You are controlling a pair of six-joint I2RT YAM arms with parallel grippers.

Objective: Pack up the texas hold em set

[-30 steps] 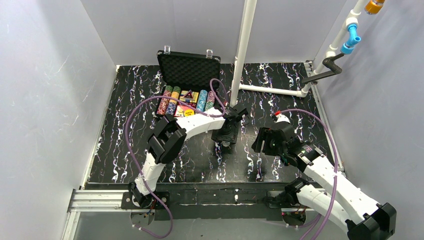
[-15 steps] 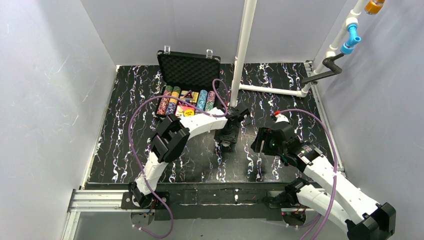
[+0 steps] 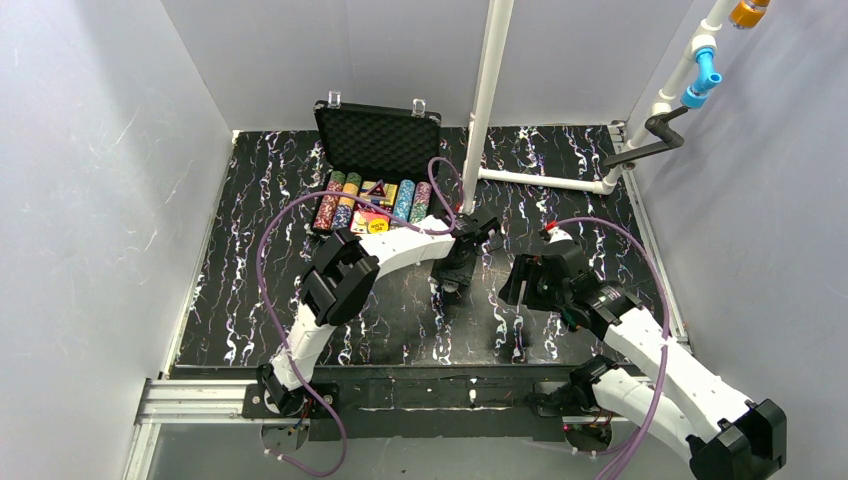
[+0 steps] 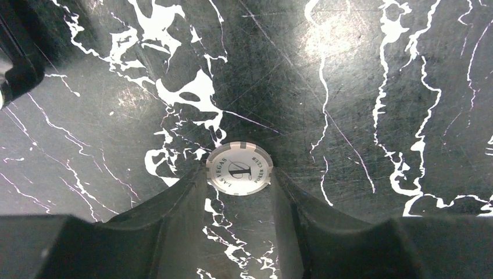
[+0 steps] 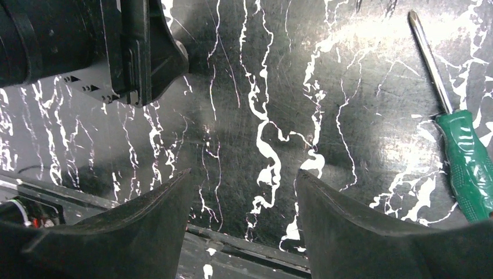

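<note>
A round white chip on glossy marbled tabletop is flanked by the left gripper, grip unclear; near a green-handled screwdriver the right gripper is spread empty.

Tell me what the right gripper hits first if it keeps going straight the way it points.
Most likely bare table: the right gripper faces marbled surface only. The screwdriver lies off to one side, the left arm to the other; depth is hard to judge.

1 open case, 4 chip rows, 1 loose chip, 1 screwdriver.
</note>
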